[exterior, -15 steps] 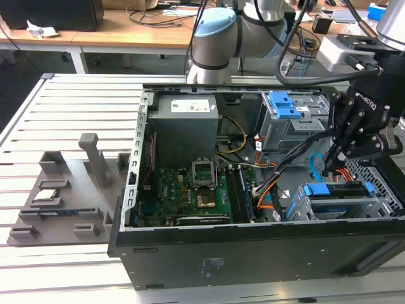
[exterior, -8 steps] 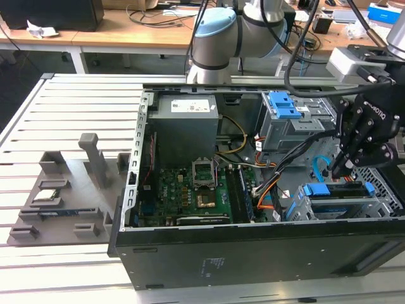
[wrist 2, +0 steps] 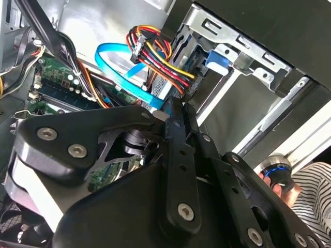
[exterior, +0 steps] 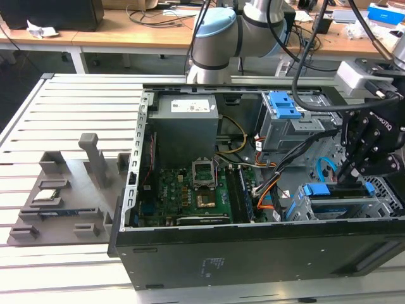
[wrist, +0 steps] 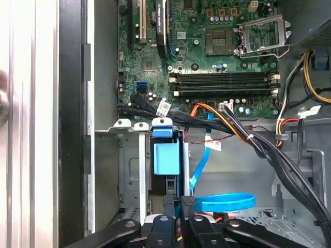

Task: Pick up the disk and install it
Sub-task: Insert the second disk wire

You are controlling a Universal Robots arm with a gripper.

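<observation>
The disk [wrist: 166,155], blue carrier showing, sits in the metal drive cage [exterior: 345,204] at the lower right of the exterior view, inside the open computer case [exterior: 253,253] on the table [exterior: 69,107]; the gripper [exterior: 354,172] hangs directly over it; the jaws look drawn together on the disk's rear edge; the motherboard [wrist: 207,46] fills the upper middle of the first wrist view.

computer case [exterior: 209,259]: 1 | motherboard [exterior: 190,196]: 1 | power supply [exterior: 186,123]: 1 | gripper [exterior: 355,166]: 1 | grey fixture tray [exterior: 60,190]: 1
</observation>
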